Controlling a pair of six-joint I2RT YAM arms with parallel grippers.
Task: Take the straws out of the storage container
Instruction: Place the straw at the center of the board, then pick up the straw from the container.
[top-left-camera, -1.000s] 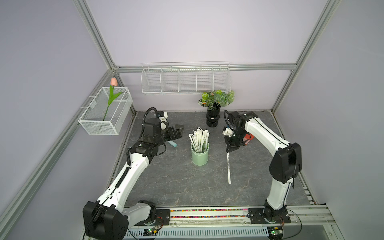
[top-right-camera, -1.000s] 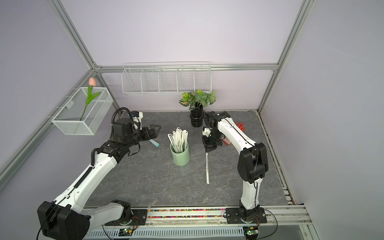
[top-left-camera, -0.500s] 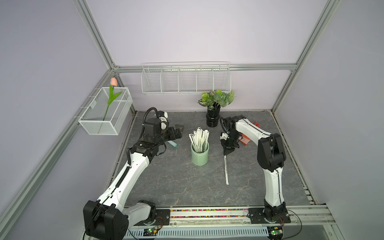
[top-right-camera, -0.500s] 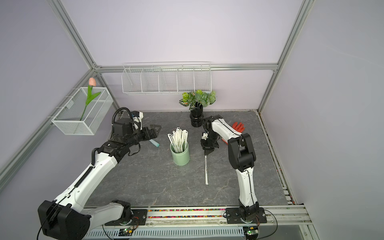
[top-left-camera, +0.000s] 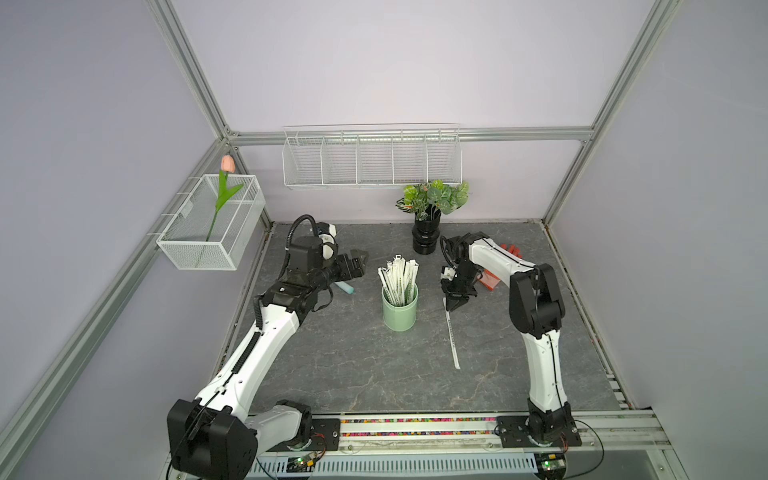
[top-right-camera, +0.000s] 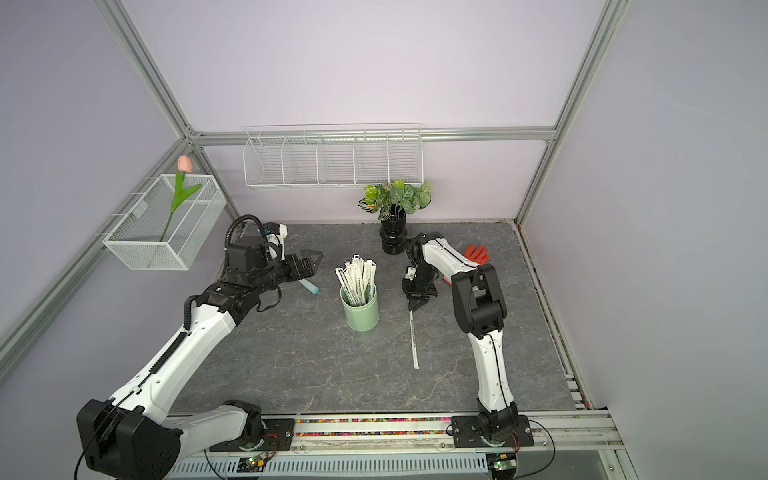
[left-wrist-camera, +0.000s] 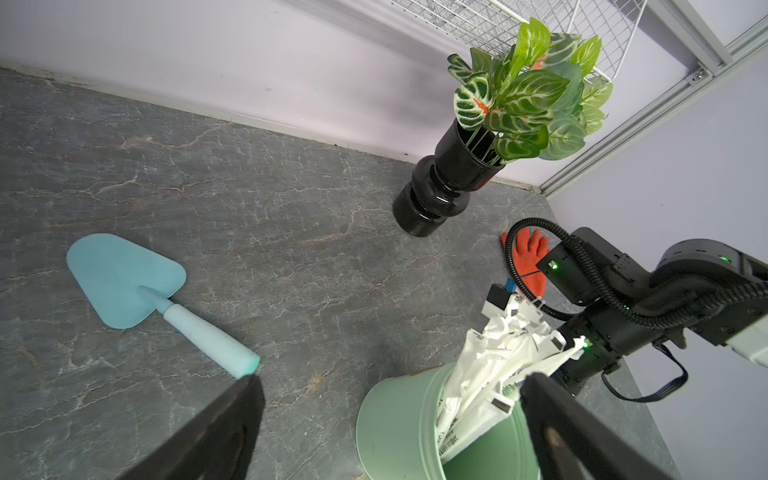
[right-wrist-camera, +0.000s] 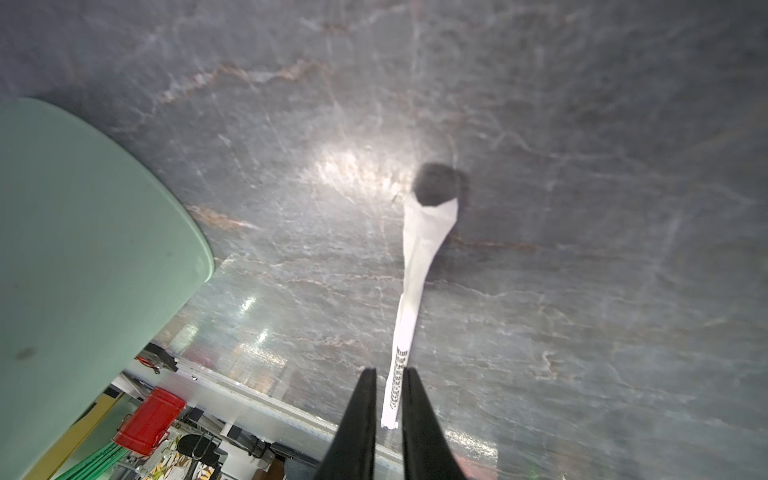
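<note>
The storage container, a mint-green cup (top-left-camera: 400, 309) (top-right-camera: 360, 309), stands mid-table with a bunch of white-wrapped straws (top-left-camera: 398, 278) (left-wrist-camera: 498, 357) sticking out. One straw (top-left-camera: 452, 336) (right-wrist-camera: 409, 299) lies apart to its right, slanting from my right gripper (top-left-camera: 451, 305) (right-wrist-camera: 388, 374) toward the front of the table. That gripper points down. Its jaws stand a narrow gap apart, and the straw runs loosely between them. My left gripper (top-left-camera: 357, 264) (left-wrist-camera: 390, 399) hovers wide open, left of the cup, with nothing in it.
A black vase (top-left-camera: 426, 241) with green leaves stands behind the cup. A teal trowel (top-left-camera: 345, 287) lies under my left gripper. A red glove (top-right-camera: 476, 253) lies behind the right arm. White wire baskets (top-left-camera: 372, 158) hang on the back and left walls.
My right gripper has moved left and down toward the table with the straw, and its jaws have parted slightly. The straw's front end has stayed put. The left arm is unchanged.
</note>
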